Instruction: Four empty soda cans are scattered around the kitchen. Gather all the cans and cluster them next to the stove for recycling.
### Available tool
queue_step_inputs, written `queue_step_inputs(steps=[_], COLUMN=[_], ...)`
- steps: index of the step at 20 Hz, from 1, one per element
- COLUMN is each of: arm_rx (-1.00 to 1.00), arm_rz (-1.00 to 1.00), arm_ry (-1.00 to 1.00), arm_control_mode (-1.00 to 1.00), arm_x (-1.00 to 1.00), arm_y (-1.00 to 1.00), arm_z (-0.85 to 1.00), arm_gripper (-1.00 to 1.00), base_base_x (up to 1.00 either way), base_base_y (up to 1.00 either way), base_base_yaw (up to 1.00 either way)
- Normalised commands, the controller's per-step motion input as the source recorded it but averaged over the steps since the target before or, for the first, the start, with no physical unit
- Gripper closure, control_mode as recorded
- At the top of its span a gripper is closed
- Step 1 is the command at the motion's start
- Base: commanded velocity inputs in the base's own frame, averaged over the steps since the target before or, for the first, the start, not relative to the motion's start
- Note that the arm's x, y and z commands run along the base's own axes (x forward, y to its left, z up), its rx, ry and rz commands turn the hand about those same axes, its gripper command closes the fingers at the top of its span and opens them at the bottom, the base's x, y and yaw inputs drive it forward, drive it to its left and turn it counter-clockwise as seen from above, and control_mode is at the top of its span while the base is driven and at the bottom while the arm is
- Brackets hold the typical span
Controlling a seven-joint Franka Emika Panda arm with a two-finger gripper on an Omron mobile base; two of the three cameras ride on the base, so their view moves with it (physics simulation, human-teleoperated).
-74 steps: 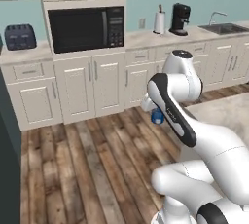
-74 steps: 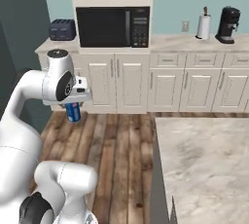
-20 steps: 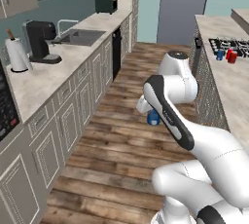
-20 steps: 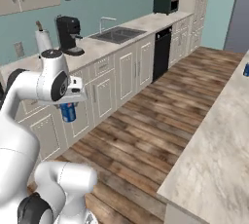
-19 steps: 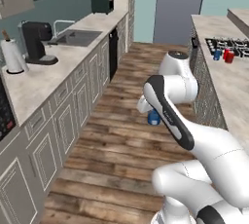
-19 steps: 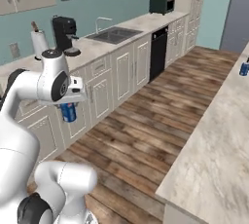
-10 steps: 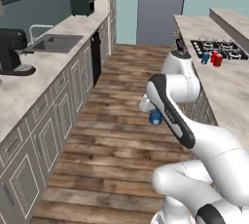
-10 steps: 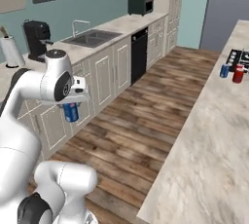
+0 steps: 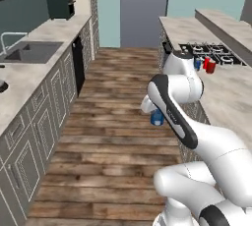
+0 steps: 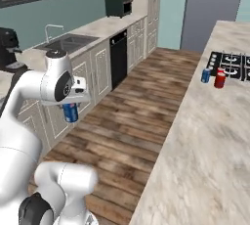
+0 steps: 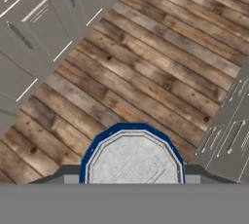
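A: Fingers [image 11: 204, 175] doing what?

B: Clamping a blue can [image 11: 132, 157] by its sides, silvery top facing the hand camera, so the can is hanging upright under the gripper [image 10: 71, 105]. Same can is showing below the hand in the left base view [image 9: 157, 117].

A: Why so high above the floor?

B: Looks like carrying height. The wood floor [image 11: 146, 72] is lying well below the fingers, cabinet fronts off to either side, nothing touching the can.

A: Where's the drop spot?

B: Far ahead of the fingers and to the right, on the island counter [image 10: 205, 136]. The stove [image 10: 229, 65] is sitting at its far end; a blue can [image 10: 205, 76] and two red cans [image 10: 219, 79] are already standing just beside it, close together.

A: So the held can is going there?

B: Probably; it's not there yet, well apart from those three.
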Motion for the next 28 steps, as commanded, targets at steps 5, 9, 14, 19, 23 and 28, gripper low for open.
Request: queue_step_inputs(steps=[5, 9, 14, 19, 23, 28], arm_rx=[0.0, 0.0, 0.0, 0.0, 0.0, 0.0], arm_rz=[0.0, 0.0, 0.0, 0.0, 0.0, 0.0], arm_ry=[0.0, 0.0, 0.0, 0.0, 0.0, 0.0], arm_control_mode=[1.0, 1.0, 1.0, 1.0, 1.0, 1.0], arm_x=[0.0, 0.0, 0.0, 0.0, 0.0, 0.0], arm_y=[0.0, 0.0, 0.0, 0.0, 0.0, 0.0], arm_z=[0.0, 0.0, 0.0, 0.0, 0.0, 0.0], arm_gripper=[1.0, 1.0, 1.0, 1.0, 1.0, 1.0], base_base_x=[0.54, 0.54, 0.53, 0.52, 0.52, 0.53], base_base_y=[0.27, 0.29, 0.37, 0.44, 0.45, 0.43], base_base_yaw=[-0.44, -0.44, -0.28, -0.16, -0.14, -0.17])
